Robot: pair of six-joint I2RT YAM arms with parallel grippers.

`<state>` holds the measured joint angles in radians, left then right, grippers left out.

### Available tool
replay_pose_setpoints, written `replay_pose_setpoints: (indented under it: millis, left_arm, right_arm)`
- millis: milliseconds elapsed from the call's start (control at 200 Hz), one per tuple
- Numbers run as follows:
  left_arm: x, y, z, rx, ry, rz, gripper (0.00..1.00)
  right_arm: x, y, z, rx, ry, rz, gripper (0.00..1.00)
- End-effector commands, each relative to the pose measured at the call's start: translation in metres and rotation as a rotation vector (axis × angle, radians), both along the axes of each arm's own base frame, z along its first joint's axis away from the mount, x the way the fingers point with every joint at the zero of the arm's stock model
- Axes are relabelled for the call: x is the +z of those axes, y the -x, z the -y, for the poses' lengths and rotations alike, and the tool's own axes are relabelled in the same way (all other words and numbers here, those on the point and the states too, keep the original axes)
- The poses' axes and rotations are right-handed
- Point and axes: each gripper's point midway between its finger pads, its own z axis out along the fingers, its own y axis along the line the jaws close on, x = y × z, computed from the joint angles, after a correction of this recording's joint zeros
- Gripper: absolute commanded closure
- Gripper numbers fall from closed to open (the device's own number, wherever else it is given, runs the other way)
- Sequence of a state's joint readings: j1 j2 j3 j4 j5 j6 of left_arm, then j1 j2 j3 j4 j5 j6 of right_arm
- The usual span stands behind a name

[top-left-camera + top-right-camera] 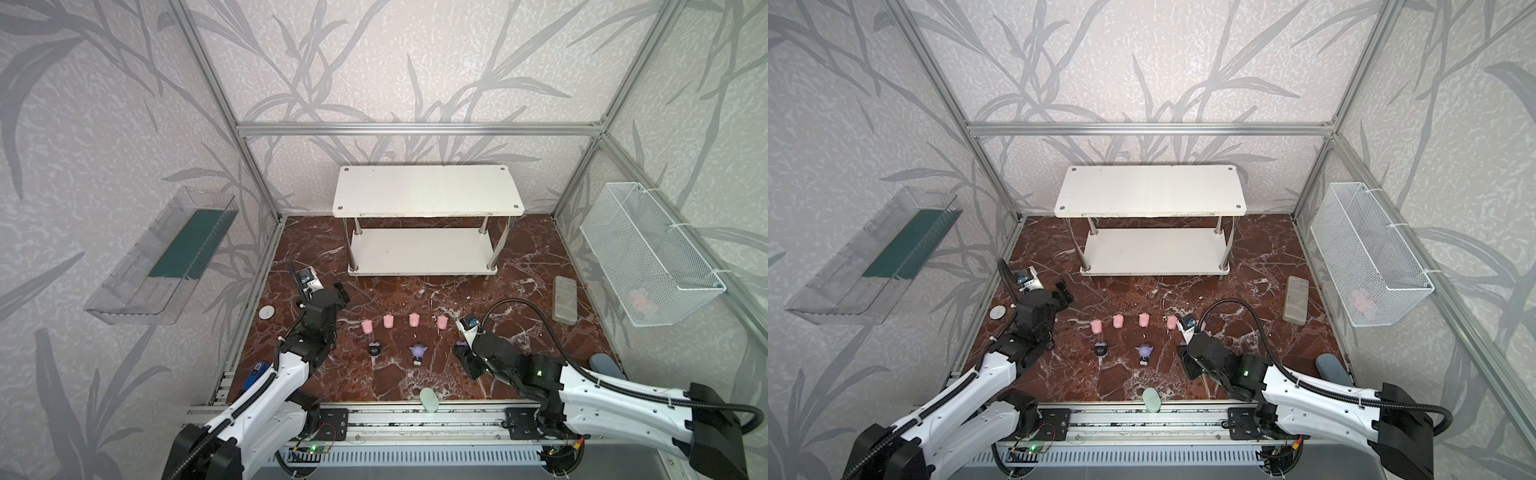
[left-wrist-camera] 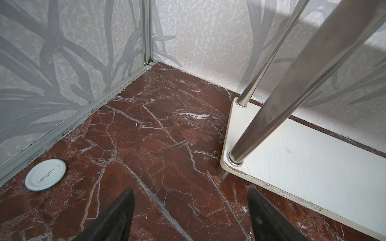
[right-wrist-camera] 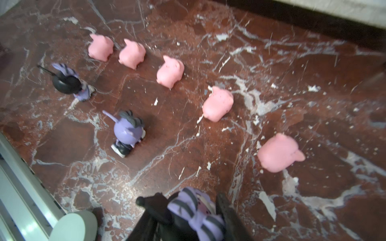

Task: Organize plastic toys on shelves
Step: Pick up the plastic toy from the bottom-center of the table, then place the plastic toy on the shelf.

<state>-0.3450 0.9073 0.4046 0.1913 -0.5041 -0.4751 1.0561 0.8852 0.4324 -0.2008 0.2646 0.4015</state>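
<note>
As my right gripper pinches the lilac figurine, bottom centre, left gripper idle and open, a lift toward the shelves looks next.

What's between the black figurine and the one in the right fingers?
The purple figurine, about midway between the black figurine and the lilac figurine in the right gripper; the right wrist view shows it.

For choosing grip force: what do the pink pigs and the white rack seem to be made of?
Pink pigs: probably soft plastic or rubber, matte, with rounded, dull, glare-free surfaces. Rack boards: look like painted or laminated wood, semi-matte, worn along the edges. Rack posts: look like polished metal, with mirror-like reflections.
</note>
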Motion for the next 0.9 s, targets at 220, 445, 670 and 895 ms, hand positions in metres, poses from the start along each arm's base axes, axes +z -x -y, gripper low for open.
replay_pose_setpoints:
  millis: [220, 445, 670, 895]
  left_arm:
    - [0.001, -0.007, 0.004, 0.001, 0.026, 0.012, 0.17]
    - [0.000, -0.006, 0.004, -0.002, 0.025, 0.011, 0.17]
    - [-0.002, -0.006, 0.006, -0.015, 0.034, 0.007, 0.17]
    - [-0.007, -0.007, 0.008, -0.026, 0.037, 0.000, 0.17]
  right_arm:
    - [0.060, -0.047, -0.003, -0.067, -0.044, 0.100, 0.72]
    - [0.078, -0.103, 0.005, -0.154, -0.092, 0.139, 0.72]
    - [0.078, -0.155, 0.014, -0.212, -0.079, 0.156, 0.72]
    - [0.066, -0.194, 0.022, -0.246, -0.058, 0.155, 0.72]
